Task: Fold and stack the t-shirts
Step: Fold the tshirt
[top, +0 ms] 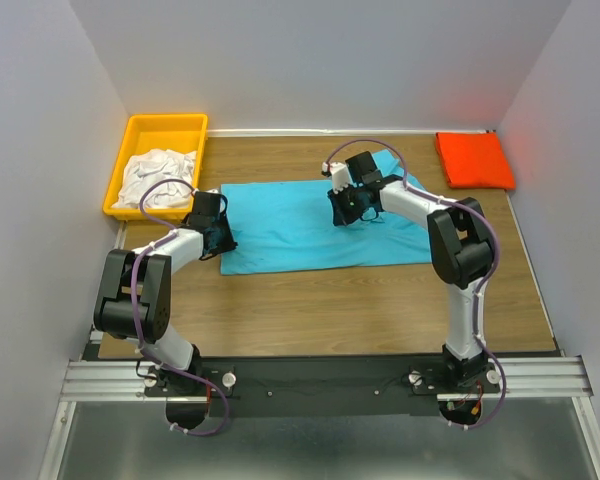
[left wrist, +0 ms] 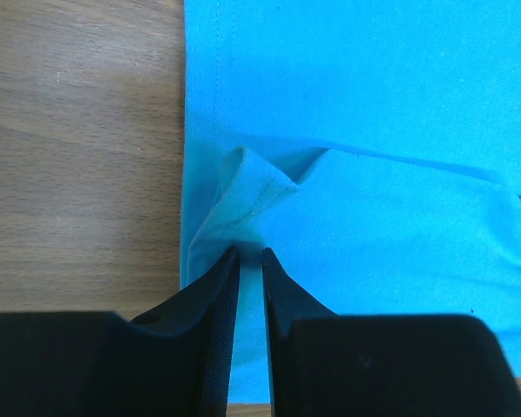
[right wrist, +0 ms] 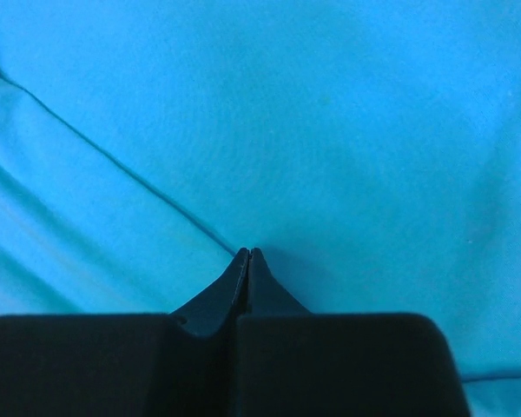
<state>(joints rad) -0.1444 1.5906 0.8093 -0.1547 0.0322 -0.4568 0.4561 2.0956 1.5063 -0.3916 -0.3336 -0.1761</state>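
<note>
The turquoise-blue t-shirt (top: pixel 300 235) lies spread flat in the middle of the table. My left gripper (top: pixel 218 238) is at its left edge. In the left wrist view its fingers (left wrist: pixel 219 295) stand nearly together, pinching puckered cloth of the shirt (left wrist: pixel 365 104) at their tips. My right gripper (top: pixel 348 208) is down on the shirt's upper middle. In the right wrist view its tips (right wrist: pixel 249 254) meet where a crease in the cloth (right wrist: pixel 347 130) ends. The orange-red t-shirt (top: pixel 474 160) lies folded at the back right. White cloth (top: pixel 156 176) is heaped in the bin.
The yellow plastic bin (top: pixel 166 126) stands at the back left corner. Grey walls close in the table on the left, the back and the right. Bare wood (top: pixel 360 300) lies between the turquoise shirt and the arm bases.
</note>
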